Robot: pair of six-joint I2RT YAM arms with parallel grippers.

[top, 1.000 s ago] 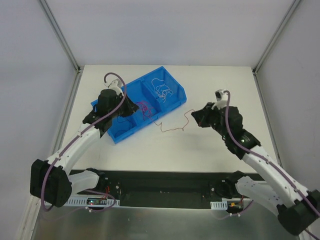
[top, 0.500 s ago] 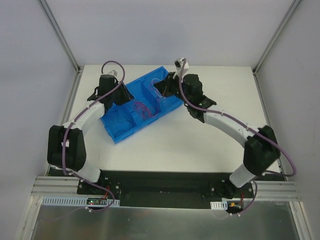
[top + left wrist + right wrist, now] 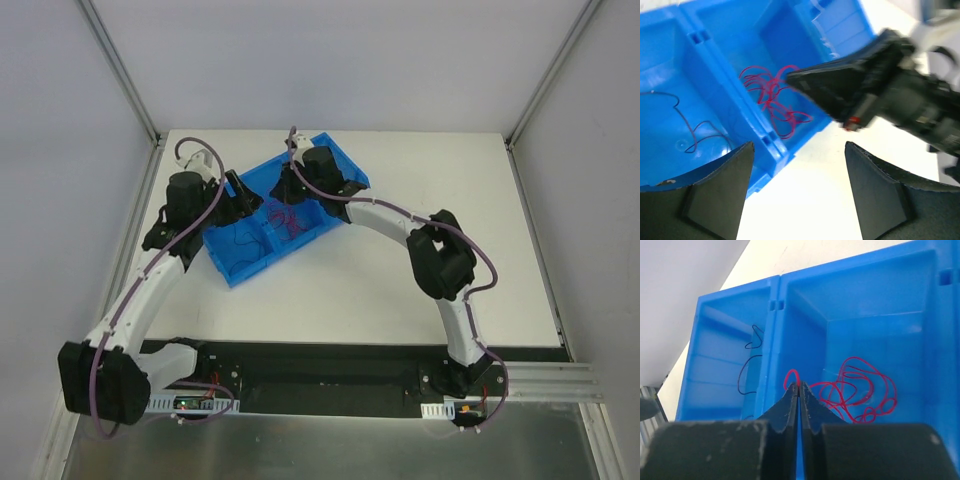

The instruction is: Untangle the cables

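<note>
Starting from my left side, my left gripper (image 3: 797,152) hangs over the left part of the blue bin (image 3: 705,60). Its fingers are wide apart and nothing is between them. Below it, in the left compartment, lies the black wire (image 3: 676,104). It is one wavy line, its length runs more or less along the floor of this compartment, and it touches no other wire.

In the next compartment to the right is the red wire (image 3: 774,102), a loose heap of loops. It has no clear long axis, because the loops point in every direction. My right gripper (image 3: 799,388) is over this heap with the jaws pressed together. One small red loop stands up exactly at the tips, so I judge that it is pinched there.

I think these wires are very light, soft and springy, and almost too thin for a firm hold. A good place to take one is a loop which rises from the floor, or a free end. The pull should be slow, because a curl can catch on another.
</note>
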